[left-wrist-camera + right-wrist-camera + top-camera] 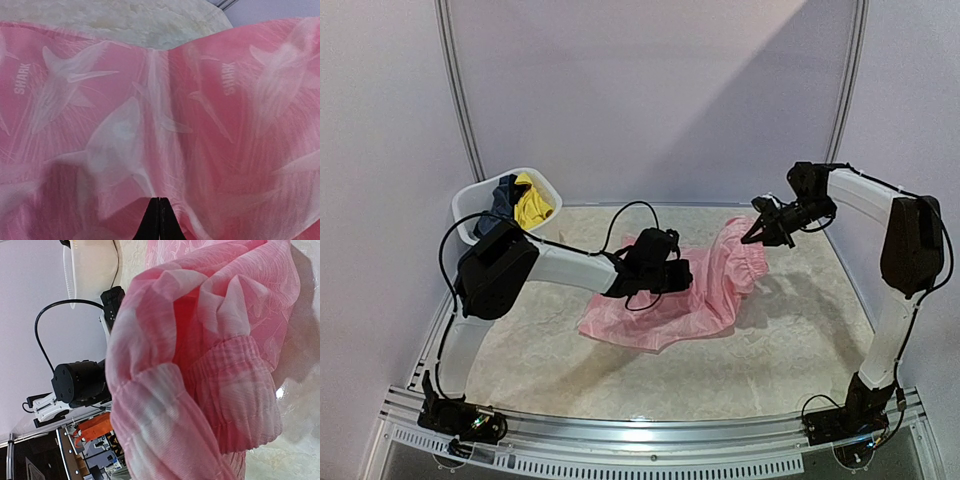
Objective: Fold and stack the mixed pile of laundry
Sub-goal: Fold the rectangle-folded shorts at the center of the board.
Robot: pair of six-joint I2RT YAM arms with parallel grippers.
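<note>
The left arm (570, 268) stretches low toward the middle of the surface (790, 350), left gripper (159, 202) pointed down, jaws pressed together. The right arm (910, 250) arches over the far right edge, right gripper (757, 234) raised, clamped on the pink ruffled piece (670, 310)

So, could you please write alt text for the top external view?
A thin pink garment lies on a pale table; the right claw pinches its ruffled far edge up, and the left claw is shut on its middle. A white tub of clothes sits at the back left.
</note>
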